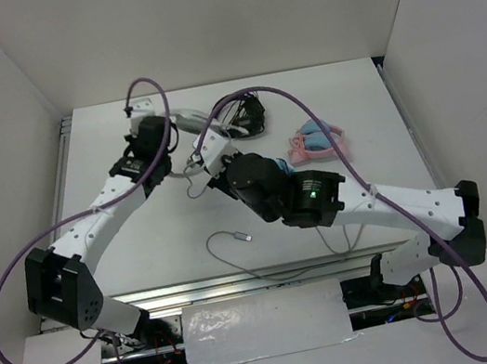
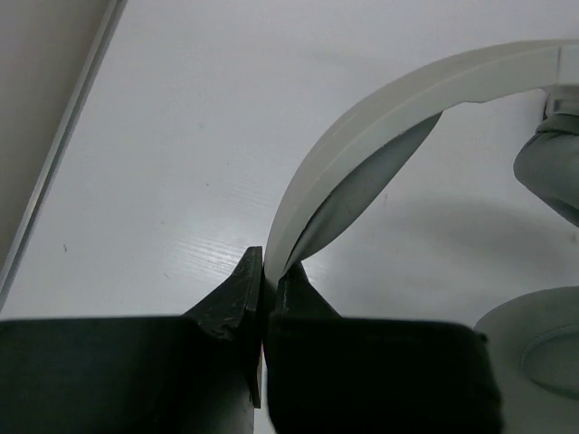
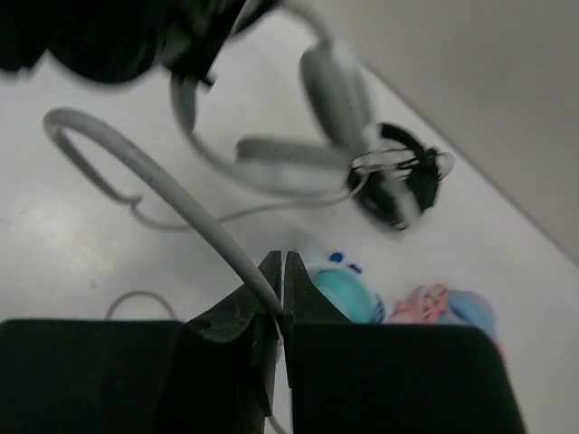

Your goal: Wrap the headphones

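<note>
Early stage of wrapping: headphones (image 2: 389,117) at the far middle of the table (image 1: 143,256), headband clamped in the left gripper (image 2: 271,271), cable (image 3: 181,199) pinched in the closed right gripper (image 3: 282,289), no turns yet wound, plug end (image 1: 246,236) lying loose.

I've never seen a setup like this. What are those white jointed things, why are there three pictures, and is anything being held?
They are two robot arms bolted to a white table. One picture looks down from overhead; the other two come from cameras on each wrist. The left end effector is shut on the wide headband of the white and light-grey over-ear headphones. The right end effector is shut on their long thin grey cable, whose plug end trails on the table. Also lying there: small black headphones, a teal pair and a pink-and-blue pair.
</note>
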`<state>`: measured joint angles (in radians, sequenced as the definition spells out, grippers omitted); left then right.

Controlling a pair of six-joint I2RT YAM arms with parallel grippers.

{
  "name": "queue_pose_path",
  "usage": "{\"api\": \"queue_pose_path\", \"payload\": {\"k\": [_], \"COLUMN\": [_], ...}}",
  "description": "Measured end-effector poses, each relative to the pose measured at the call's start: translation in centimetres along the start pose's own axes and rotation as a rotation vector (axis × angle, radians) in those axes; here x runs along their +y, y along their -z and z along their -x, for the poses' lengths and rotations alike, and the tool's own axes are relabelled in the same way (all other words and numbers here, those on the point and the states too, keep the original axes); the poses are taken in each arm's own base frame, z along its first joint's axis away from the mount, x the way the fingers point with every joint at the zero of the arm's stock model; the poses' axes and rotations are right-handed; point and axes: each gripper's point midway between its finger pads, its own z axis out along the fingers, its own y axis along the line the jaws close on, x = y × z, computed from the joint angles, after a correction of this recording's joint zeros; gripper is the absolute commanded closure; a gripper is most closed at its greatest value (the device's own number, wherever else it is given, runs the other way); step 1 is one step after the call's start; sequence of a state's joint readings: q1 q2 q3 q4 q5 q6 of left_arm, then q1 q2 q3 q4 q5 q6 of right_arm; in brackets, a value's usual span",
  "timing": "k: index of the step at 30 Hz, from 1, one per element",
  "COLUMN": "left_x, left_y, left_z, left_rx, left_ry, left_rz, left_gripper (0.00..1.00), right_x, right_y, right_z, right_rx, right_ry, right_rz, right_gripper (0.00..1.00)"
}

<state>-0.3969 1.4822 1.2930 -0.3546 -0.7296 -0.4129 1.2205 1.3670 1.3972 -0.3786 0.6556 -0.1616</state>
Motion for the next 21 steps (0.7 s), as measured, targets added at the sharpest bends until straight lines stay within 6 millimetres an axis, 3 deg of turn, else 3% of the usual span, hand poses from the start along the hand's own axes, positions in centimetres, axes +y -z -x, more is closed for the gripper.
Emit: {"api": "queue_pose_path", "payload": {"k": [3, 6, 8, 11, 14, 18, 21], "left_x": [-2.0, -3.4, -3.6, -3.9, -5.4, -8.2, -9.6], "left_y": [0.6, 2.2, 3.4, 5.8, 9.9, 15.4, 18.4], "left_z": [-3.5, -6.3, -7.2, -7.4, -6.7, -6.4, -7.4], "left_rx": [-0.002, 0.004, -0.013, -0.063, -0.138, -0.216, -0.231], "left_ry": [-0.123, -0.223, -0.245, -0.257, -0.291, -0.343, -0.399], "left_rz": [-0.069, -0.183, -0.271, -0.409, -0.601, -0.834, -0.952], "left_gripper": [1.0, 1.0, 1.0, 1.0, 1.0, 1.0, 1.0], "right_x": [-3.2, -6.8, -9.3, -14.2, -18.8, -24.0, -26.8], "right_y": [0.9, 1.4, 1.3, 0.8, 0.2, -1.1, -2.5], "right_z": [2.7, 3.3, 3.3, 3.0, 3.5, 7.2, 9.5], "right_rx": [-0.058, -0.068, -0.062, -0.041, -0.039, -0.109, -0.157], "right_ry": [0.056, 0.106, 0.119, 0.116, 0.091, 0.045, 0.023], "right_rz": [-0.092, -0.18, -0.229, -0.317, -0.386, -0.437, -0.46], "right_gripper": [1.0, 1.0, 1.0, 1.0, 1.0, 1.0, 1.0]}}
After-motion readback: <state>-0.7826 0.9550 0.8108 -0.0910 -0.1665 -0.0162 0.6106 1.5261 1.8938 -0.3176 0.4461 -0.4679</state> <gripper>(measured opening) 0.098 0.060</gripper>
